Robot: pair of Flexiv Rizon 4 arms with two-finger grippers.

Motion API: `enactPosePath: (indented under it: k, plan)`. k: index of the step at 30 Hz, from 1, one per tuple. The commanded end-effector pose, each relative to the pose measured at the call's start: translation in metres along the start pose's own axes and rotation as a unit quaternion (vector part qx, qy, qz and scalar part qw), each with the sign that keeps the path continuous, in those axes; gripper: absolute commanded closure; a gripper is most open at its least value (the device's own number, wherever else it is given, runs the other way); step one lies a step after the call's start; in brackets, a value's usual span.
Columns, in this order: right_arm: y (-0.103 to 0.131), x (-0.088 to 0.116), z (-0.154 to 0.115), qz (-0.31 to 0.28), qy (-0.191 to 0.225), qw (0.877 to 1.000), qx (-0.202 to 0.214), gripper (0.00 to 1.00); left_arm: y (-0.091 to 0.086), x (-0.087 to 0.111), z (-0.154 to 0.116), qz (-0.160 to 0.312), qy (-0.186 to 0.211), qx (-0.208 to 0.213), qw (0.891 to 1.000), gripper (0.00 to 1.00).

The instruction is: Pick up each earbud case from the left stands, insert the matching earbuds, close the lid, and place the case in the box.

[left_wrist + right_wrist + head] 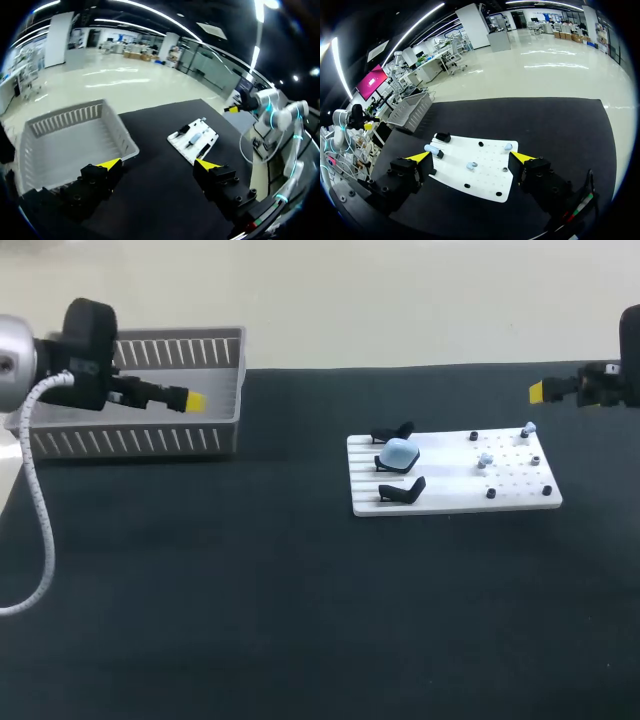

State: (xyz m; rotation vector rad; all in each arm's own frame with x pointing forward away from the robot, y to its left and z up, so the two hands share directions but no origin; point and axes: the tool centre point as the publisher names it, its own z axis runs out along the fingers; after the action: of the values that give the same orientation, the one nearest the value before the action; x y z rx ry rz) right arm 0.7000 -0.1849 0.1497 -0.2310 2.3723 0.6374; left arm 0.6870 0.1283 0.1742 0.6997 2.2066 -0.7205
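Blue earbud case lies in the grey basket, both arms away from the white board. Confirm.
Wrong place. The blue earbud case sits on the middle stand of the white board, not in the grey basket; the head view shows it. Rest holds.

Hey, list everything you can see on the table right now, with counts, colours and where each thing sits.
basket: one, grey, slatted, far left of the table.
board: one, white, right of the table's middle.
stands: three, black, on the board's left part.
earbud case: one, light blue, on the middle stand.
earbuds: two, light blue, on the board's right part.
pegs: several, black, small, around the earbuds.
table: one, black top.
left gripper: yellow tips, open, holding nothing, by the basket.
right gripper: yellow tips, open, holding nothing, off the board's right side.
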Motion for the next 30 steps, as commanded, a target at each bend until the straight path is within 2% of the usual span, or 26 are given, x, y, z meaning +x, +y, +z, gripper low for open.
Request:
enactPosePath:
  k: [1, 10, 13, 17, 19, 30]
  plan:
    - [0.0, 0.0, 0.0, 0.0, 0.0, 1.0, 0.001, 0.0, -0.003, 0.0, 0.008, 0.095, -0.033, 0.125, 0.987, 0.0]
    - [0.0, 0.0, 0.0, 0.0, 0.0, 1.0, 0.001, 0.0, -0.026, -0.004, 0.037, 0.211, -0.009, 0.176, 0.961, 0.0]
    - [0.0, 0.0, 0.0, 0.0, 0.0, 1.0, 0.001, 0.0, -0.034, -0.005, 0.05, 0.254, -0.003, 0.177, 0.951, 0.0]
    - [0.0, 0.0, 0.0, 0.0, 0.0, 1.0, 0.001, 0.0, -0.041, -0.006, 0.07, 0.291, 0.001, 0.16, 0.943, 0.0]
    - [0.0, 0.0, 0.0, 0.0, 0.0, 1.0, 0.001, 0.0, -0.041, -0.007, 0.077, 0.293, 0.009, 0.147, 0.945, 0.0]
    - [0.0, 0.0, 0.0, 0.0, 0.0, 1.0, 0.001, 0.0, -0.041, -0.007, 0.077, 0.293, 0.009, 0.147, 0.945, 0.0]
